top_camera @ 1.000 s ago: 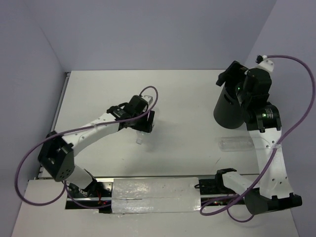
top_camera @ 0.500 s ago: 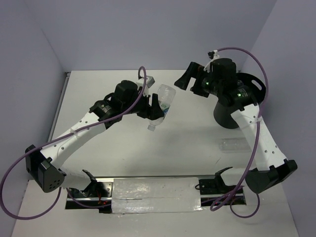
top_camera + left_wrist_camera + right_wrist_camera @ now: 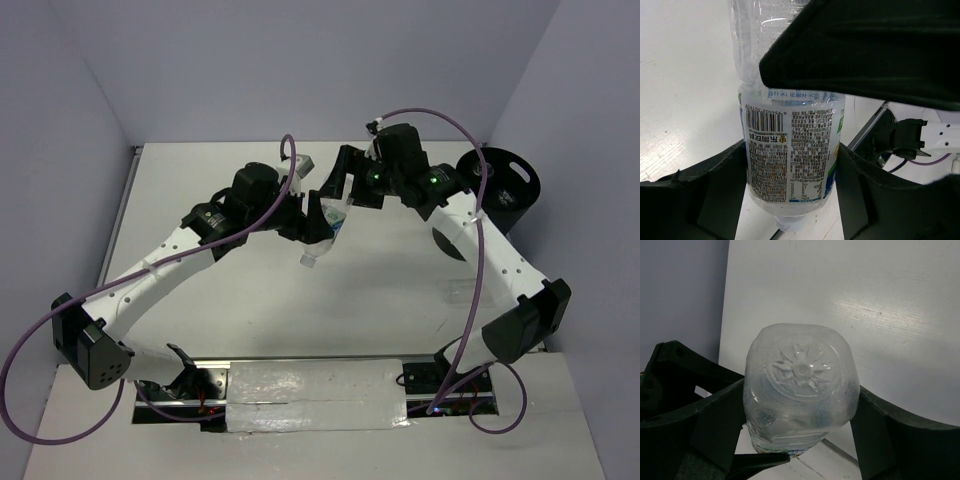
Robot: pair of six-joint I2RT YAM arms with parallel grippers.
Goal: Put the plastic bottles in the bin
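Now the labelled bottle (image 3: 330, 232) hangs clear of the worktop (image 3: 380, 290), neck down, clamped across its label in the left gripper (image 3: 315, 215), which a second ago sat low over it on the surface. Meanwhile the right gripper (image 3: 337, 188) has swung away from the bin (image 3: 530, 175), where it hovered spread wide, and now sits just above the left gripper with its jaws either side of the bottle's upturned base. They have started to narrow, and in the wrist view both fingers look to be at the plastic, but whether they grip yet cannot be told. It reads as a handover: the bin stands well behind the right gripper, along its own arm, so that arm looks the likelier one to carry the bottle there, and the left gripper should let go only once the right has a firm hold, since the crinkled plastic may slip. As for the bin, its inside shows something pale and shiny from above, but what lies in it cannot be told. A second bottle (image 3: 458, 293) lies on the worktop below the right forearm, half hidden by that arm, waiting. No third one shows.
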